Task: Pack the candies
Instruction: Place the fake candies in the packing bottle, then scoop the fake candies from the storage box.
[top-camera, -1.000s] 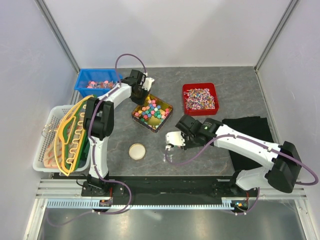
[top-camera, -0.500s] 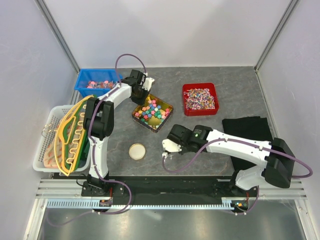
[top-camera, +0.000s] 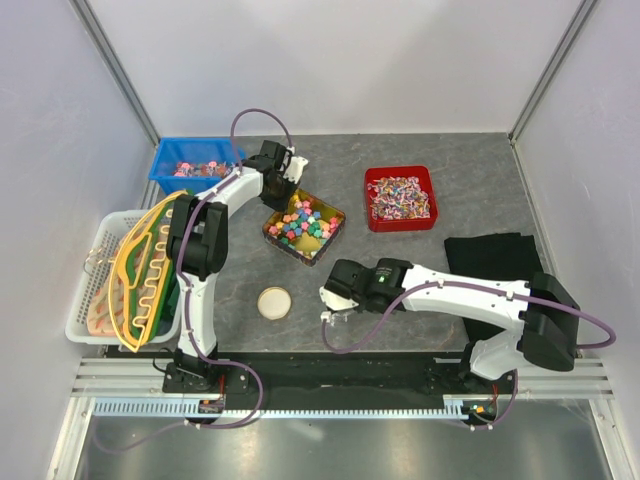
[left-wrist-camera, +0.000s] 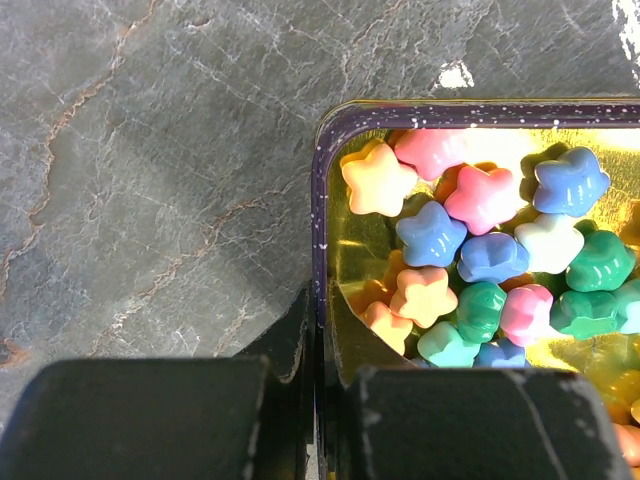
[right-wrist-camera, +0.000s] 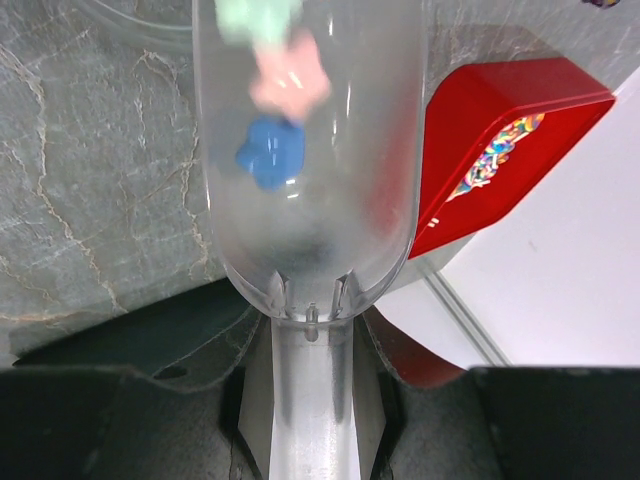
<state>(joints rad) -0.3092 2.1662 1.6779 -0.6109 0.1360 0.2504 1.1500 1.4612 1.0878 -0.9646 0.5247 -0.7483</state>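
Step in hand, by my read: ferrying a scoopful from tin to pot. Nearest, the right gripper (right-wrist-camera: 310, 385) is clamped on the handle of a clear scoop (right-wrist-camera: 305, 200) w/ a few candies (right-wrist-camera: 272, 158) in its bowl (blue, pink, green), low over the counter (top-camera: 450, 160), just right of a flat round lid (top-camera: 274, 302); can't tell what's in the pot. Next move prob. needs the scoop brought over the pot's mouth & tipped slowly so nothing bounces out. Further back, the gold tin (left-wrist-camera: 320, 200) holds most of the candies, star-shaped, mixed colours; the left gripper (left-wrist-camera: 318, 400) is pinched tight on its rim, likely steadying it. Beyond: red bin (top-camera: 400, 171) & blue bin (top-camera: 190, 145), each w/ wrapped sweets (top-camera: 400, 198).
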